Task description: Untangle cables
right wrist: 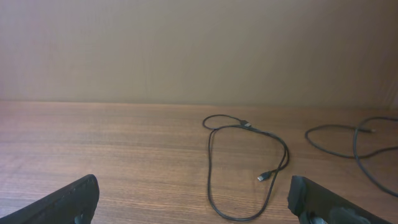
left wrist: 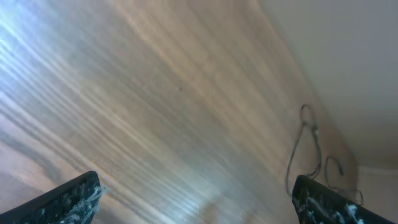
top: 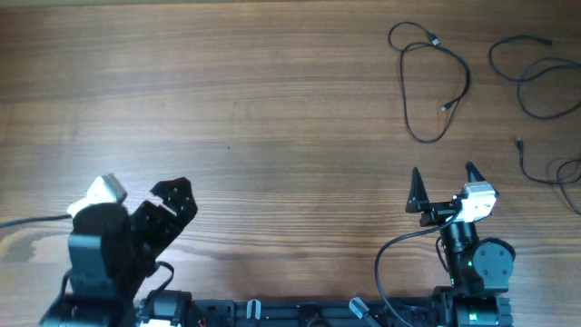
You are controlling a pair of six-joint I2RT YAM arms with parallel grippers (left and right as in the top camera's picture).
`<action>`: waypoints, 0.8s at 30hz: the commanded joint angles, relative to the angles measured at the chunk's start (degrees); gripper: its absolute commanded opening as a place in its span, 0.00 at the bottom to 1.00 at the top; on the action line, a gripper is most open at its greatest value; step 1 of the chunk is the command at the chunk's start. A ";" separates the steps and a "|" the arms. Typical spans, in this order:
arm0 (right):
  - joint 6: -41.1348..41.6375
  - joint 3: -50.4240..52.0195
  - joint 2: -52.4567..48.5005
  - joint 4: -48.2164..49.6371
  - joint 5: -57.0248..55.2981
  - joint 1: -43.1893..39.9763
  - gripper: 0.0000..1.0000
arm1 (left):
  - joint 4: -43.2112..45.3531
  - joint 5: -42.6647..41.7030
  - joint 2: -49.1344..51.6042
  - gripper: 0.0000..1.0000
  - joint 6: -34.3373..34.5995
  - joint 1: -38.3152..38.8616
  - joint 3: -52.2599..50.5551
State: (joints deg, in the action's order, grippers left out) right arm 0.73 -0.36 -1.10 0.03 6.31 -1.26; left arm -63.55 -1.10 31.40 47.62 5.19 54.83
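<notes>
Three thin black cables lie apart at the table's far right. One is a long loop (top: pixel 467 80), one curls near the right edge (top: pixel 522 91), and one lies below it at the edge (top: pixel 524 159). My right gripper (top: pixel 443 173) is open and empty, just short of the long loop. That loop (right wrist: pixel 208 168) lies ahead between its fingers (right wrist: pixel 196 202), with the second cable (right wrist: pixel 309 135) to the right. My left gripper (top: pixel 163 207) is open and empty at the near left, far from the cables. Its blurred wrist view (left wrist: pixel 193 205) shows a cable (left wrist: pixel 292 162) far off.
The wooden table (top: pixel 254 100) spans the whole view. A plain wall (right wrist: pixel 186 50) stands behind its far edge. The arm bases and their thicker black wires (top: pixel 381 272) sit along the near edge.
</notes>
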 commanded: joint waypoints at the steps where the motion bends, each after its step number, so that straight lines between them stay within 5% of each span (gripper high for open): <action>1: -0.70 0.07 0.90 0.22 -1.01 0.33 1.00 | 3.17 2.71 -8.07 1.00 -1.18 -0.15 -3.54; 11: -0.70 0.07 0.90 0.22 -1.01 0.33 1.00 | 20.61 2.64 -30.67 1.00 -11.04 -0.24 -21.11; 17: -0.70 0.07 0.90 0.22 -1.01 0.33 1.00 | 34.60 2.67 -31.19 1.00 -12.17 -0.33 -30.56; 24: -0.72 0.07 0.90 0.22 -1.01 0.33 1.00 | 49.90 2.71 -31.19 1.00 -22.12 -0.33 -41.57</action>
State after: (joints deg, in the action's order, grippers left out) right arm 0.73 -0.36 -0.95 0.05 6.13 -1.26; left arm -16.10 1.02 0.78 32.47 5.19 17.17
